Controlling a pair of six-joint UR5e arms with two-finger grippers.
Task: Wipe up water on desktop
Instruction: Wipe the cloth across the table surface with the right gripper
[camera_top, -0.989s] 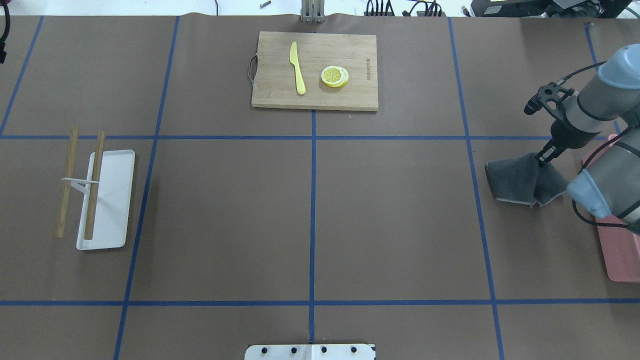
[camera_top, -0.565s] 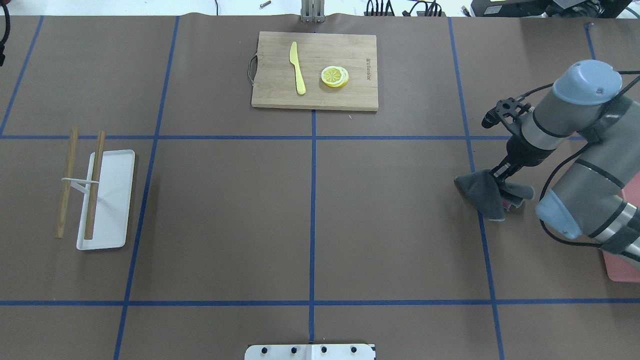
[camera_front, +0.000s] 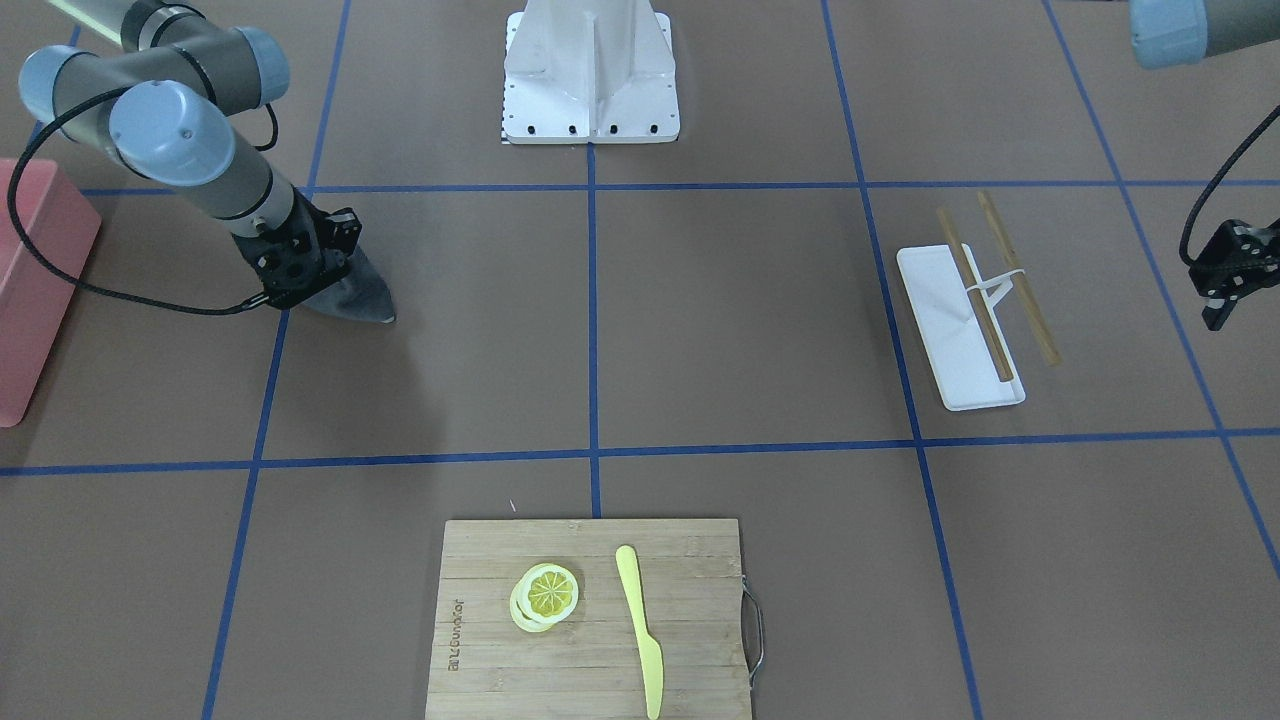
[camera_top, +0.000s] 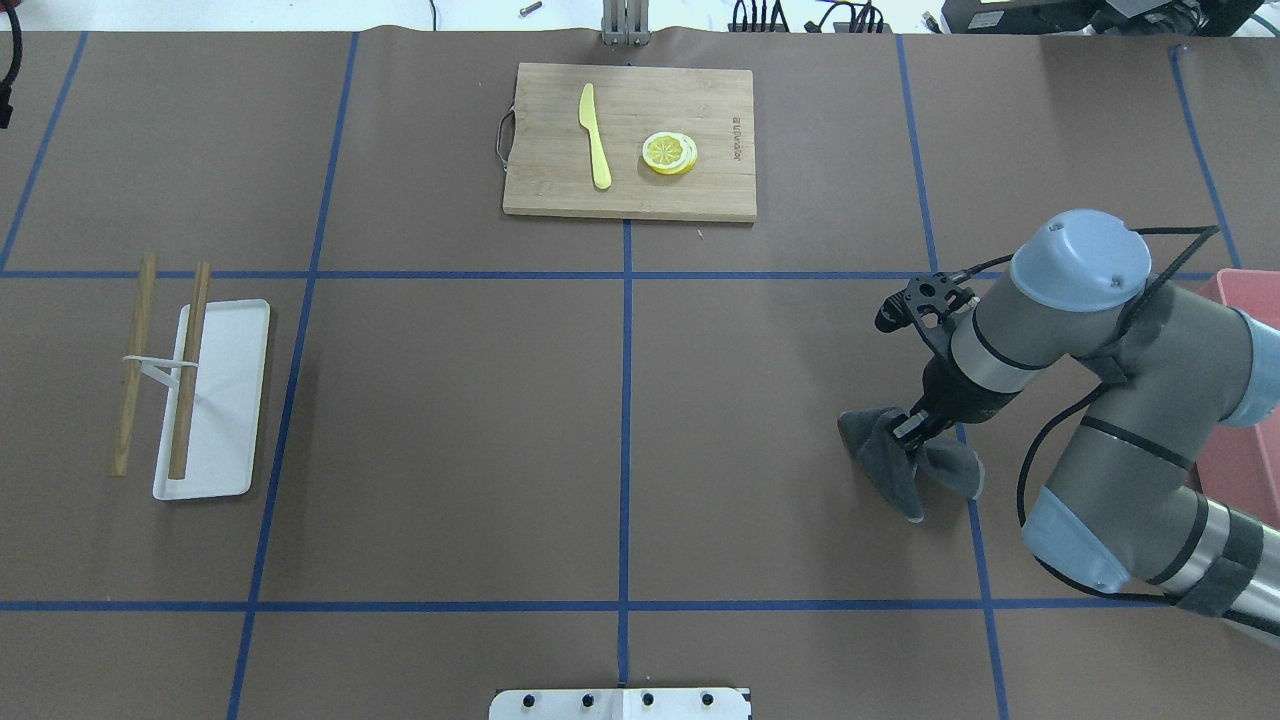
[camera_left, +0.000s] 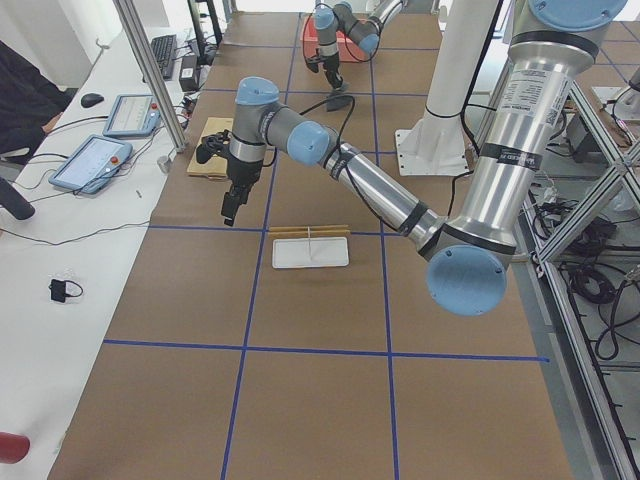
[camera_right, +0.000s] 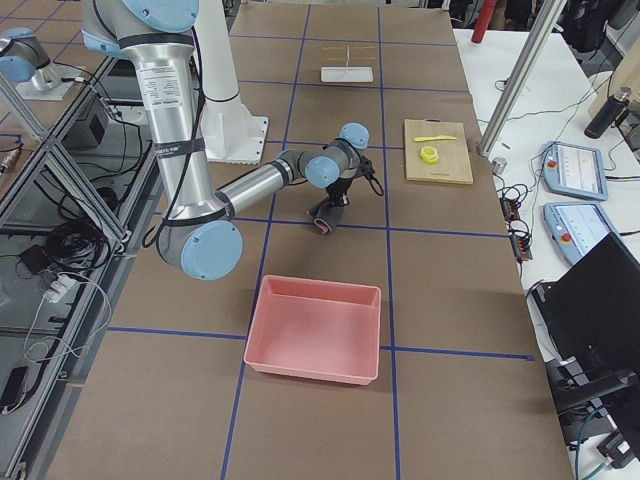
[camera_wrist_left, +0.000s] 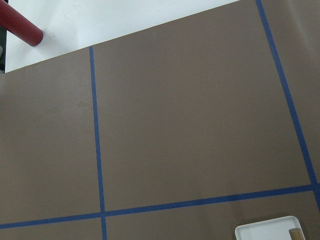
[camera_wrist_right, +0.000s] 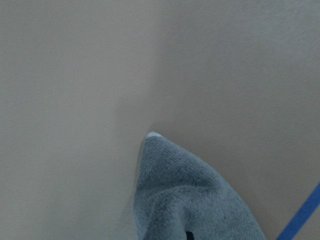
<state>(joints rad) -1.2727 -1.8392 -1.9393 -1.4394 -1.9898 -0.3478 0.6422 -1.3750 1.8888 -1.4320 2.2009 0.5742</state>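
Right gripper (camera_top: 905, 430) held a grey cloth (camera_top: 888, 465) on the desktop (camera_top: 450, 400).
Clamped on the cloth by a tape line (camera_top: 978, 560); left gripper's opening could not be told.

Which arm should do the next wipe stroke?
Right. The right pincer grips the grey terry cloth, draped down to the brown taped desktop. The left pincer hangs empty, away beside the white rectangular tray.

Right claw (camera_top: 905, 430): fingertips buried in grey cloth (camera_top: 880, 452). Pink bin (camera_front: 40, 350): cut by picture edge. Left claw (camera_front: 1218, 310): jaws too small to read.
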